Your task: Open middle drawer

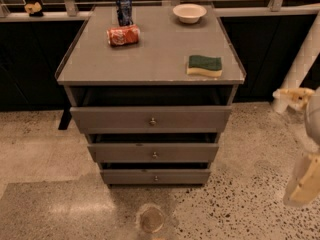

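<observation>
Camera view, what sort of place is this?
Probably an office kitchenette mock-up: a grey drawer cabinet on speckled floor, soda can, bowl and sponge on top. The pincer hangs at the right edge.

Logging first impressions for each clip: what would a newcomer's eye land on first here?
The grey cabinet at centre, its top drawer pulled out furthest, the middle drawer only slightly. On top, a red can lies on its side by an upright blue can. The gripper hangs at the right edge, clear of the drawers.
</observation>
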Motion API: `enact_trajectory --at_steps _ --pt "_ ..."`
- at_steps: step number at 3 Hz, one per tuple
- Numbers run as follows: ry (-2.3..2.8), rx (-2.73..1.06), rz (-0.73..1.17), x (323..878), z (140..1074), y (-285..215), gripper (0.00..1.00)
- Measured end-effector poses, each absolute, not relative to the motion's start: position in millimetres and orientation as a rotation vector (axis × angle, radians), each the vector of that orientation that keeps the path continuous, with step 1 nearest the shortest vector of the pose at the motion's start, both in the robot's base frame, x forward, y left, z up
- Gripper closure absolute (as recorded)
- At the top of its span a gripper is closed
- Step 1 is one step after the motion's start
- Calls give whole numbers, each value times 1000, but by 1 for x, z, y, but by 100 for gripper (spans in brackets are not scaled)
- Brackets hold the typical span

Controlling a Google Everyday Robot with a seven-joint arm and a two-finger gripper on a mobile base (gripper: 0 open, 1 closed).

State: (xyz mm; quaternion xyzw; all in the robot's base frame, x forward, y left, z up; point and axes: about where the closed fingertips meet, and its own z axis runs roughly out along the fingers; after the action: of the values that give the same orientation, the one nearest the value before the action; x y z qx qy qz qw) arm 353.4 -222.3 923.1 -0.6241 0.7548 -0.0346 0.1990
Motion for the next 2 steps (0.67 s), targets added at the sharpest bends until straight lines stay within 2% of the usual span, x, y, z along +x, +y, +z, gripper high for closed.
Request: enact_trajectory --at_steps 1,2 --pt "2118 -1699 -15 330 856 -231 0" --pt "2162 -1646 157 308 764 -236 0"
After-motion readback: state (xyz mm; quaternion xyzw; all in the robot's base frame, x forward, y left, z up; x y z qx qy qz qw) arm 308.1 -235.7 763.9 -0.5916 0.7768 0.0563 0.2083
